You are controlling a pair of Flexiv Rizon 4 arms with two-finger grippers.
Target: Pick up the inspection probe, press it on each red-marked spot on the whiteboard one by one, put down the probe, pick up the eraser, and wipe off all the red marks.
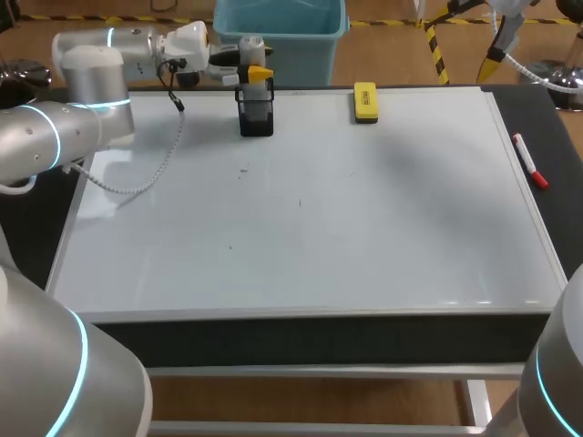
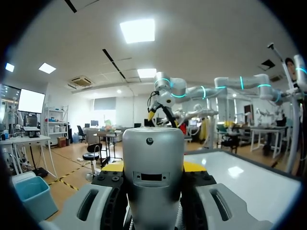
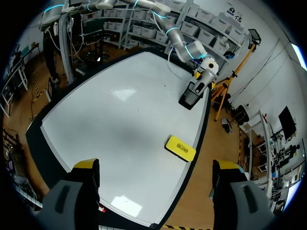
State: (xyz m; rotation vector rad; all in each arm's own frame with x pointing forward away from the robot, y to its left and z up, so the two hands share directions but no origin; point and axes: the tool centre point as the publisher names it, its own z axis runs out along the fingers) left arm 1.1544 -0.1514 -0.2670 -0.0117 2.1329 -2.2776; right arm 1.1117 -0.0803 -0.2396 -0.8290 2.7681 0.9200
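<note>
the left jaws are clenched on the probe. in the left wrist view the silver cylinder stands upright between the fingers, with a yellow fingertip showing at each side and the pads close against its flanks. the probe's face carries a small round screw and a dark slot below it; any lettering there is too small to tell. in the head view these jaws lie level and point right, just above the black holder on the far left part of the whiteboard. the probe's grey top rises above the fingers; whether its lower end sits inside the holder i cannot tell. the left arm comes in from the left with its elbow bent over the far left corner. its white wrist is stretched level to the right along the far edge, and a pale cable loops from it down onto the board.

the right jaws are released, their yellow fingertips wide apart with nothing between them, high over the whiteboard and looking down across it. ahead of them the yellow eraser lies flat on the board near its far edge, right of the holder and well apart from it. the dark print on its label is too small to read. a white-and-red marker lies on the dark tabletop just right of the whiteboard's frame. a few tiny dark specks dot the board's left half.
</note>
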